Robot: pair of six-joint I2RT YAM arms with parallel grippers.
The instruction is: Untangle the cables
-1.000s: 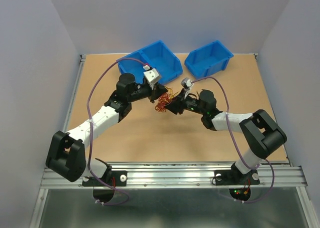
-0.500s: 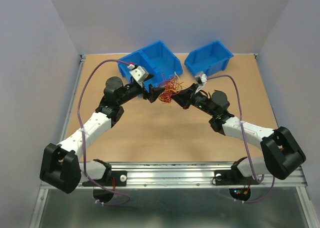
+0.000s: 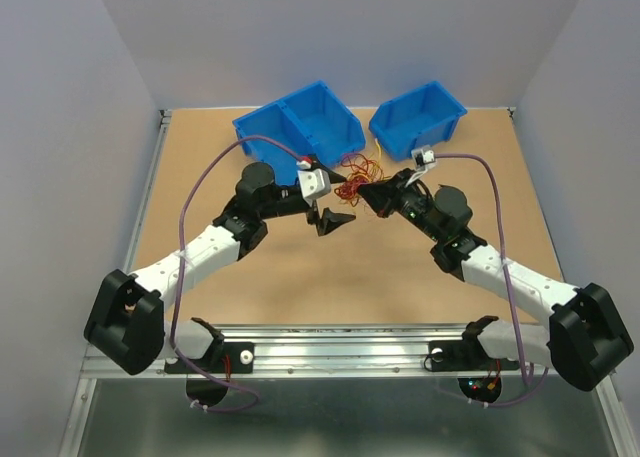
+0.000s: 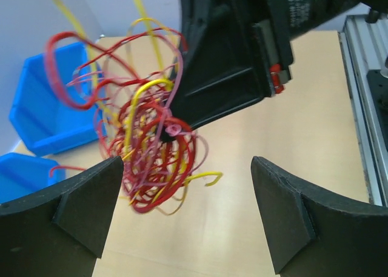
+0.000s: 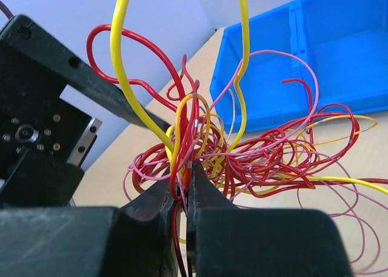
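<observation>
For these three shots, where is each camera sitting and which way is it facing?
Top view: above and behind the bases, looking down on the table; the left arm and right arm show whole.
Left wrist view: on the left arm, facing the cables; the open left gripper sits below.
Right wrist view: on the right arm, facing a blue bin; the right gripper pinches cables.
Shared: both wrist views show the tangle and the opposite gripper.

Landmark: cables [image 3: 355, 175], far-centre over the table [image 3: 300, 287]. Larger bin [image 3: 300, 127] sits behind them and to the left, just beside. Smaller bin [image 3: 418, 117] sits behind and to the right, apart. Right gripper [image 3: 372, 193] at their near right edge, strands between its fingers. Left gripper [image 3: 335, 221] in front, slightly left, close.
</observation>
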